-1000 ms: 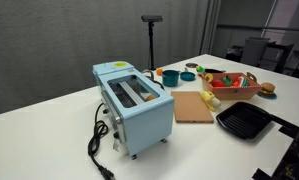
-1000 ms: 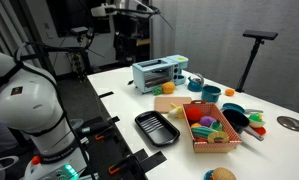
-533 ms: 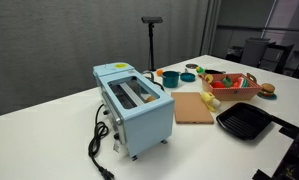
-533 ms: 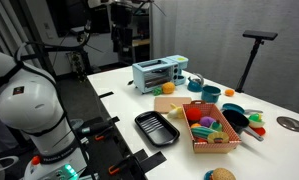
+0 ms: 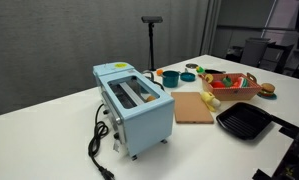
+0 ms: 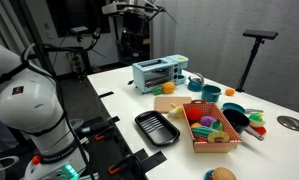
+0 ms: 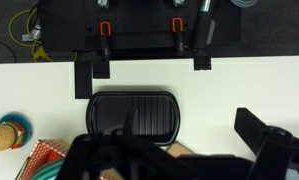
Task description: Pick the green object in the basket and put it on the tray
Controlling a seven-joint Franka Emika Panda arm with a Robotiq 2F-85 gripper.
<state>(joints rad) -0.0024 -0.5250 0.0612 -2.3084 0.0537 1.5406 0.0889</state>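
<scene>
Tray [image 6: 156,128] is closest, by the near edge of the counter. It's a black, rectangular, ridged pan with nothing on it. The basket [image 6: 215,148] sits just beside it, further along the same edge, reddish-brown with low walls and packed with toy food.

The green object [image 6: 219,131] is in that basket, toward the side away from the tray, wedged among red, yellow and pink pieces. It's small and bright green. It's too small here to call its shape or long axis, or to say how much of it is clear of its neighbours.

The toaster [image 6: 159,73] is further back, toward the far edge and out of the way.

The gripper [image 7: 189,162] reads as parked high: the wrist view takes in the whole tray plus the counter edge beyond it. The jaws look apart with nothing between them.

Key relation: the wrist view is centred on the tray, not the basket. Only a corner of the basket [image 7: 44,160] pokes in at the lower-left, mostly hidden behind a finger, and the green piece isn't visible there at all. My read is that the pick hasn't started. The next move needs a sideways shift over the basket, then a descent. The main risk I see is crowding, meaning the jaws could catch a neighbouring piece.
</scene>
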